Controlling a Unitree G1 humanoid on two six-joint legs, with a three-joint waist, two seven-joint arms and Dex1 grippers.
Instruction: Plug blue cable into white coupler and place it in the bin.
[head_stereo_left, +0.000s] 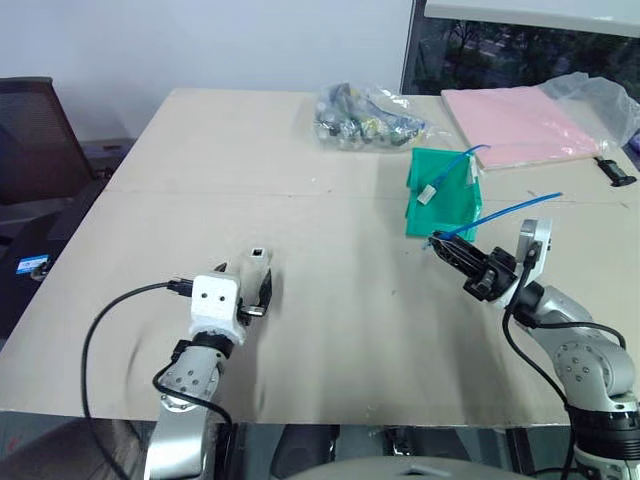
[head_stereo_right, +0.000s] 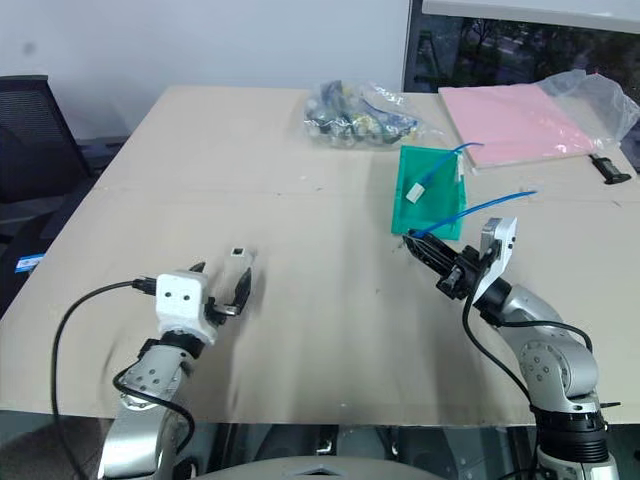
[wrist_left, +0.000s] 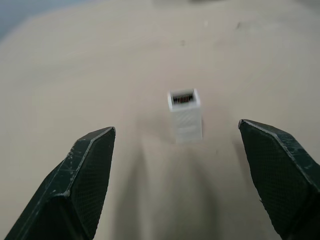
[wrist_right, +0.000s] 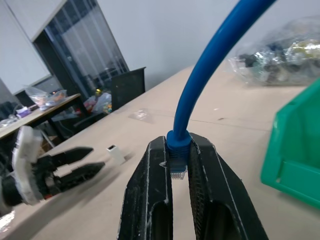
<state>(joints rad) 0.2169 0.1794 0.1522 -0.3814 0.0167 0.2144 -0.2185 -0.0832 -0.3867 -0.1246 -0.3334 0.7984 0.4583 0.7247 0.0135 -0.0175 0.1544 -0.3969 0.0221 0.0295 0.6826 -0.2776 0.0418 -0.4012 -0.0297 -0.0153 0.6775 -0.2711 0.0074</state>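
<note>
Pincers come first, nearest the tabletop's (head_stereo_left: 330, 340) front edge: the left pincer (wrist_left: 187, 150) stands spread wide and empty, its two black fingers (wrist_left: 82, 175) flanking the white coupler (wrist_left: 185, 114), which stands upright on the tabletop just ahead of them, touching neither, socket facing up. Right of the coupler, the right pincer (wrist_right: 179, 170) is clamped shut on the blue cable (wrist_right: 220, 55) just behind its clear plug, the plug end poking out between the fingers and the rest arching back toward the bin (head_stereo_left: 443, 190). That teal bin sits beyond the coupler and to its right, already holding a second blue cable with its own white end-piece. Farther still lie a clear bag of parts (head_stereo_left: 368, 115) and a pink sheet (head_stereo_left: 520, 125). Judging from this, the small, light coupler could tip or skid if one finger meets it first; a plug gripped slightly askew might then miss the socket.
</note>
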